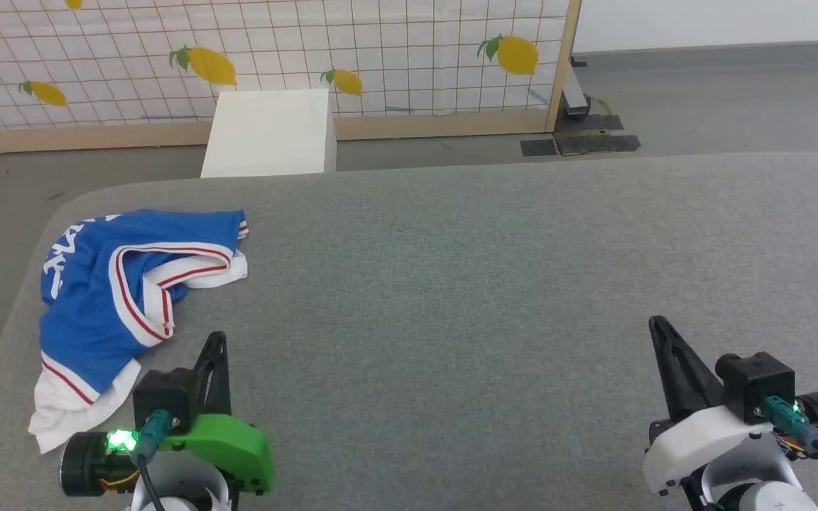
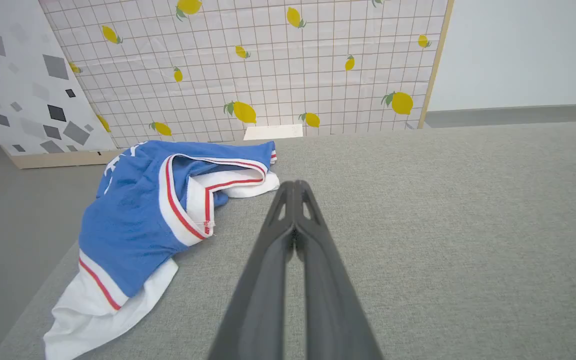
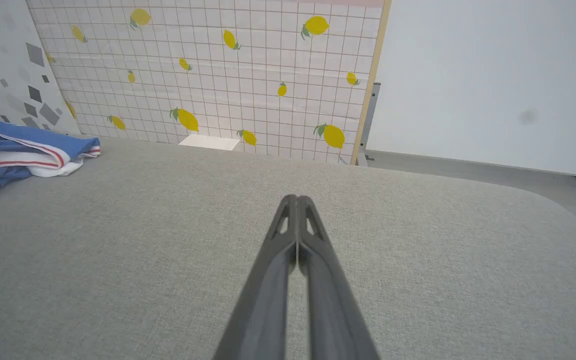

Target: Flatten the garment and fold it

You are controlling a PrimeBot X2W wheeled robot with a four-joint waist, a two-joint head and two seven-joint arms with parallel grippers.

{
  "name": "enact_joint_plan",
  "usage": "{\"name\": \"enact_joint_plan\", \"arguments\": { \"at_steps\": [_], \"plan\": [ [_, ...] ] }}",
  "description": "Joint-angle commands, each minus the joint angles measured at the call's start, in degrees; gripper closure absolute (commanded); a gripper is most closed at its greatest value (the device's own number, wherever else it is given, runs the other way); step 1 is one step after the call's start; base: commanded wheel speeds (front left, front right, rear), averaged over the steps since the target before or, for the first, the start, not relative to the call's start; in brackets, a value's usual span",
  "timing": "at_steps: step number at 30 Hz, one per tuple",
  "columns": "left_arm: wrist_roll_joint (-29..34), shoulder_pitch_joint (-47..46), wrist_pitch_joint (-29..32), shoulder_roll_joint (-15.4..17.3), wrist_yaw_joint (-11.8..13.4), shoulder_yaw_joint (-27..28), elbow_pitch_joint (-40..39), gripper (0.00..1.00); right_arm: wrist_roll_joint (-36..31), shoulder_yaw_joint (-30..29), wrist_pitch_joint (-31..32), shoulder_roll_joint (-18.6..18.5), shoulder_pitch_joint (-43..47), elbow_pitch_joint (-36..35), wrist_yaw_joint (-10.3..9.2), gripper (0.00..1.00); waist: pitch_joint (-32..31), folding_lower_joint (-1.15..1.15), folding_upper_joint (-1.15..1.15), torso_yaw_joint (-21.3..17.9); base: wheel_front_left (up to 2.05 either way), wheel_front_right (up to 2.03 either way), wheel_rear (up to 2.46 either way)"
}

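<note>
The garment (image 1: 96,305) lies crumpled near the left edge of the grey table: bright blue cloth, white sleeves, red-and-white striped trim, white lettering at its far end. The left wrist view has the garment (image 2: 133,225) to the left of my fingers; the right wrist view catches the garment (image 3: 18,152) at far left. My left gripper (image 1: 219,335) stands shut just right of the garment's near part, apart from it and holding nothing. In its own wrist view the left gripper (image 2: 294,183) shows its tips pressed together. My right gripper (image 1: 657,321) is shut and empty at the lower right, far from the cloth, as the right gripper (image 3: 294,197) confirms.
The grey padded table (image 1: 487,284) has rounded corners and stretches wide to the right of the garment. Behind it stand a white box (image 1: 270,131) on the floor and a lemon-print grid screen (image 1: 380,57). Grey floor lies past the table's left edge.
</note>
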Motion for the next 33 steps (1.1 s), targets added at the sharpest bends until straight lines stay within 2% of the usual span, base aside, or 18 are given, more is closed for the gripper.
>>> {"name": "enact_joint_plan", "arguments": {
  "at_steps": [1,33],
  "plan": [
    [0.6,-0.77,0.08,-0.23,-0.06,0.24,0.15,1.0,-0.37,0.08,0.01,0.14,-0.89,-0.31,-0.1,1.0,0.0,0.0,0.5,0.0,0.0,0.0,0.0],
    [0.6,-0.77,0.08,-0.23,-0.06,0.24,0.15,1.0,-0.37,0.08,0.01,0.14,-0.89,-0.31,-0.1,1.0,0.0,0.0,0.5,0.0,0.0,0.0,0.0]
  ]
}}
